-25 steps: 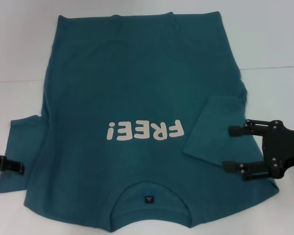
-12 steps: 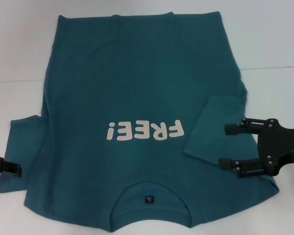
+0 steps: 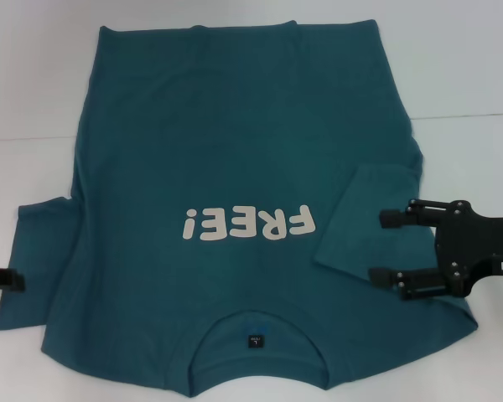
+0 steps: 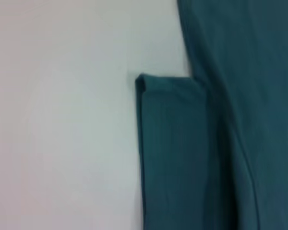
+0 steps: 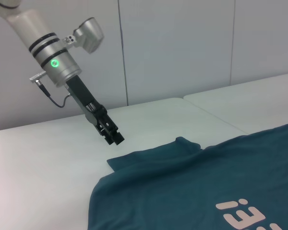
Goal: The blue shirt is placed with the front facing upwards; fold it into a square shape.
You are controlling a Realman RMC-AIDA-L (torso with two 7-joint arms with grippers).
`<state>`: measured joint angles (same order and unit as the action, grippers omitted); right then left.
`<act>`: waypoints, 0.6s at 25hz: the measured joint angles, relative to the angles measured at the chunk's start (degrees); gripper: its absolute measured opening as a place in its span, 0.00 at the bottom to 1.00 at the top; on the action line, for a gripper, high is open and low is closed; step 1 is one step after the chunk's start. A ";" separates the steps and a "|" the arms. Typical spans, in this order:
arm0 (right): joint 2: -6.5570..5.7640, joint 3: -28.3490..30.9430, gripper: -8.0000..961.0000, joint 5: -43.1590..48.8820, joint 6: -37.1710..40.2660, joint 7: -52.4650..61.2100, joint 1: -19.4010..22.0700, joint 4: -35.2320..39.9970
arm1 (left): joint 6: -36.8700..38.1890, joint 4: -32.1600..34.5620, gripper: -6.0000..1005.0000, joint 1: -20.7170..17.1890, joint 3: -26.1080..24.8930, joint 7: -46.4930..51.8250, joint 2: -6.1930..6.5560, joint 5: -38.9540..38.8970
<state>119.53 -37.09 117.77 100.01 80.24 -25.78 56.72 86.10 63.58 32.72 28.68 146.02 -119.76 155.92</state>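
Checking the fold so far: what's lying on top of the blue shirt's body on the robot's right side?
The right sleeve lies folded over the blue shirt; the open right gripper hovers over its edge. Fabric beneath it is hidden.

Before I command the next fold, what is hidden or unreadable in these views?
- Left end effector: head view's edge cuts it off; the right wrist view shows it edge-on, so finger spacing is unclear.
- Neck label: text too small to read in the head view.
- Right end effector: open over the folded right sleeve; contact cannot be judged from above.
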 joint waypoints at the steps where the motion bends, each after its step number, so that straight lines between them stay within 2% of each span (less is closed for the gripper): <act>1: 0.00 -0.01 0.97 0.00 -0.10 0.00 -0.07 -0.09 | 0.21 -0.72 0.84 0.01 -1.47 -0.67 0.35 -0.68; 3: 0.00 -0.04 0.97 0.00 -0.27 0.00 -0.16 -0.13 | 0.47 -1.47 0.84 0.10 -2.71 -1.16 0.76 -0.82; 15: 0.02 -0.26 0.97 0.18 -0.58 -0.05 -0.73 -0.96 | -0.57 -5.38 0.83 0.49 -2.27 -0.69 0.83 0.96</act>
<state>119.54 -37.35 117.95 99.44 80.19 -26.52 55.76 85.53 58.20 33.21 26.42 145.32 -118.93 156.89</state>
